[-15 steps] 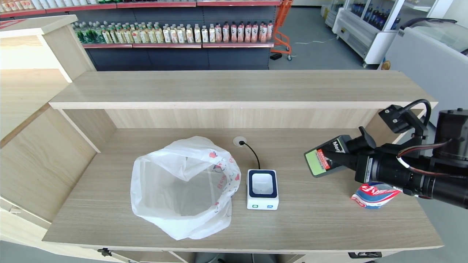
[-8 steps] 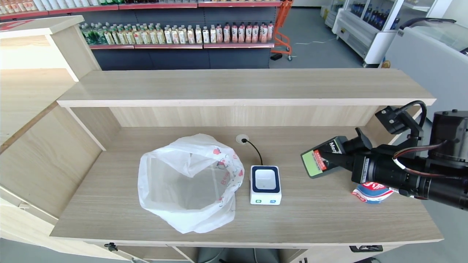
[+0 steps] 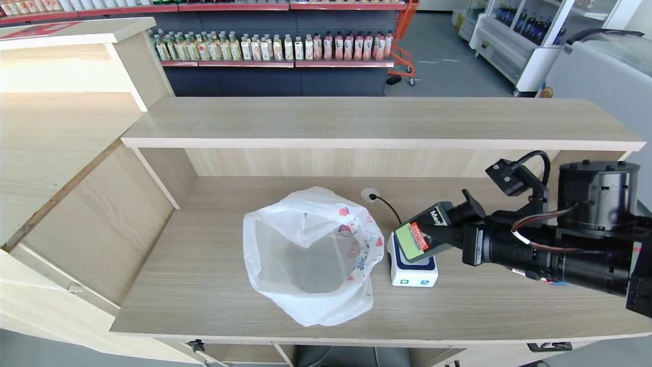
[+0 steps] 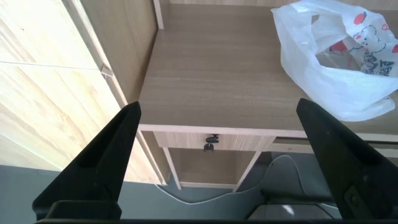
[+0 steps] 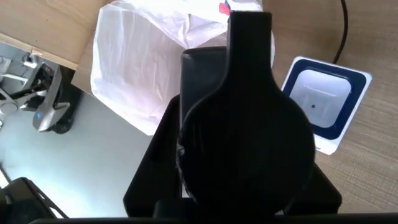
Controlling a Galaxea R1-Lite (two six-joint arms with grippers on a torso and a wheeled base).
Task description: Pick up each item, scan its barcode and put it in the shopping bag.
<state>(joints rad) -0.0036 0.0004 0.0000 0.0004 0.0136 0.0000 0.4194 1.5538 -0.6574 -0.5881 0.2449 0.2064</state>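
My right gripper (image 3: 444, 228) is shut on a dark box (image 3: 413, 239) with a green end and a red label. It holds the box just above the white and blue barcode scanner (image 3: 413, 274), covering part of the scanner's window. The white plastic shopping bag (image 3: 310, 255) stands open right beside the scanner, on its left. In the right wrist view the box (image 5: 202, 74) sits in the right gripper (image 5: 244, 59), with the scanner (image 5: 323, 102) and bag (image 5: 143, 68) below. My left gripper (image 4: 224, 162) is open by the counter's front edge, apart from the bag (image 4: 339, 59).
The scanner's black cable (image 3: 387, 205) runs to a hole in the wooden counter (image 3: 204, 275). A raised shelf (image 3: 377, 120) closes the back and a side wall (image 3: 102, 224) the left. A sliver of a colourful packet (image 3: 558, 282) shows under my right arm.
The camera has shifted. My right gripper has carried the box to the left, from beside the scanner to over it. The bag and scanner stay where they were.
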